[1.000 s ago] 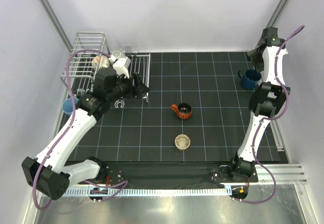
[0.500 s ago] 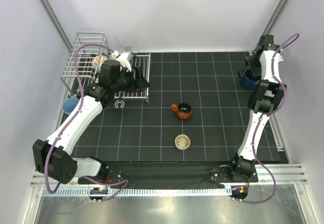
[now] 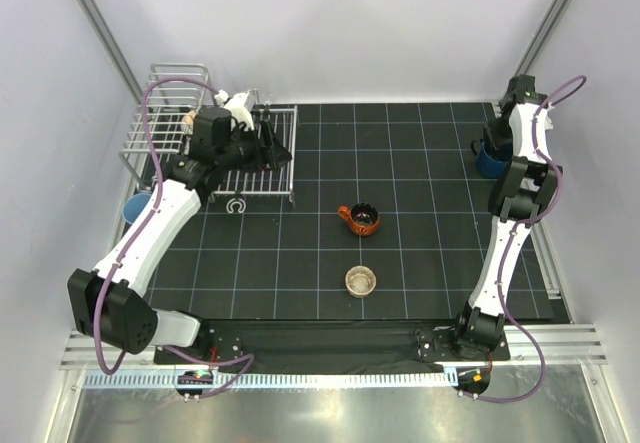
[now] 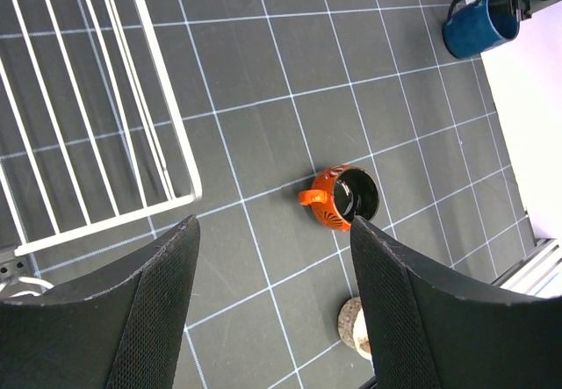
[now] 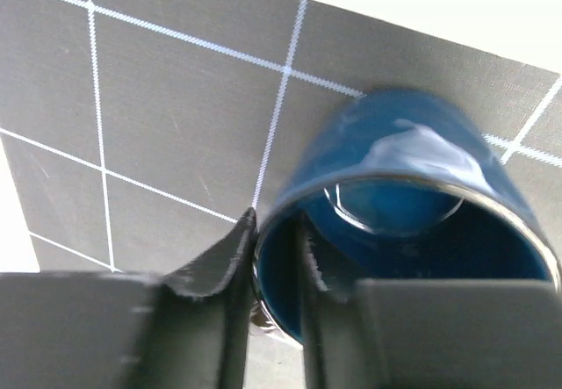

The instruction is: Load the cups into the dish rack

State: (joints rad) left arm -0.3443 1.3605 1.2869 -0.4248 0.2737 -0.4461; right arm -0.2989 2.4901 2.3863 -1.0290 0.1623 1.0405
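My right gripper (image 5: 274,248) is shut on the rim of the dark blue mug (image 5: 413,161), one finger inside it and one outside. In the top view this mug (image 3: 488,160) stands at the far right of the mat under that gripper (image 3: 497,135). My left gripper (image 3: 272,150) hovers open and empty over the flat slatted end of the dish rack (image 3: 178,67). Between its fingertips (image 4: 272,226) I see bare mat. An orange-brown mug (image 3: 358,219) sits mid-mat and a small tan cup (image 3: 361,281) nearer the front. The left wrist view also takes in the orange-brown mug (image 4: 342,198), the tan cup (image 4: 353,327) and the rack's slats (image 4: 88,143).
A light blue tumbler (image 3: 134,206) stands on the mat left of the rack, partly behind the left arm. A cream cup (image 3: 193,118) peeks out inside the rack's railed basket. White walls and metal posts close the back and sides.
The right gripper has closed on the dark blue mug's rim. The left arm has swung farther back over the rack, still open.
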